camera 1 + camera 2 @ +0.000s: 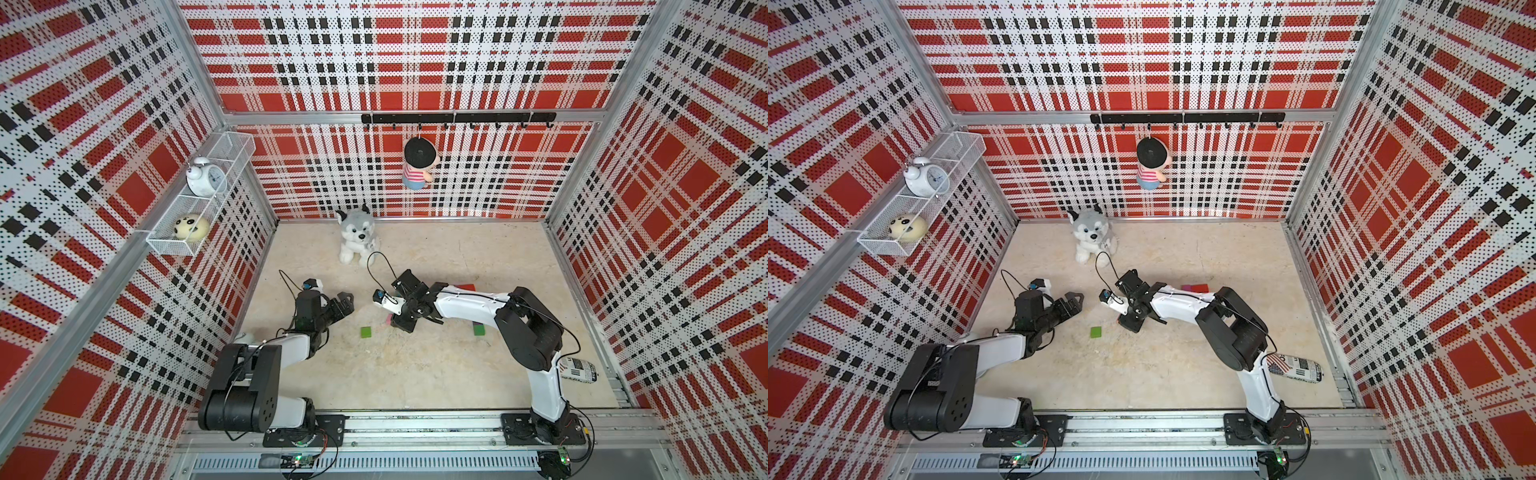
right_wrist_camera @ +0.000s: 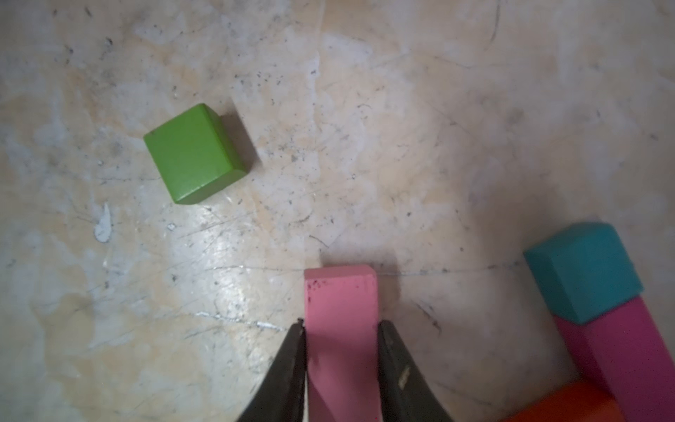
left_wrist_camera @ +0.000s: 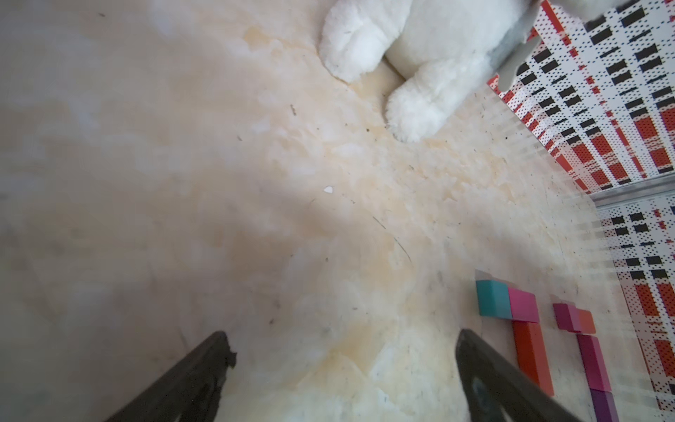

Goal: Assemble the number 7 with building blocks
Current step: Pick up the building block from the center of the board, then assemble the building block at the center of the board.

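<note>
1. Right gripper (image 2: 340,323): closed on the pink block (image 2: 341,292), with 1 jaw on each long side and the block's far end projecting past the tips. This grip holds the block in line with the gripper, which suits laying it end to end against others. Whether the block is clear of the table (image 2: 438,109) cannot be told.
2. Left gripper (image 3: 343,338): jaws wide apart and empty, above bare table near the dog (image 3: 420,47). It is probably parked clear of the working arm.
3. Number 7 (image 3: 524,310): partly built, just beside the pink block. The teal block (image 2: 584,270) touches the magenta block (image 2: 628,350), and the red-orange block (image 2: 569,405) adjoins the magenta one.
4. Green block (image 2: 195,153): lies alone, apart from the figure, not yet used.
</note>
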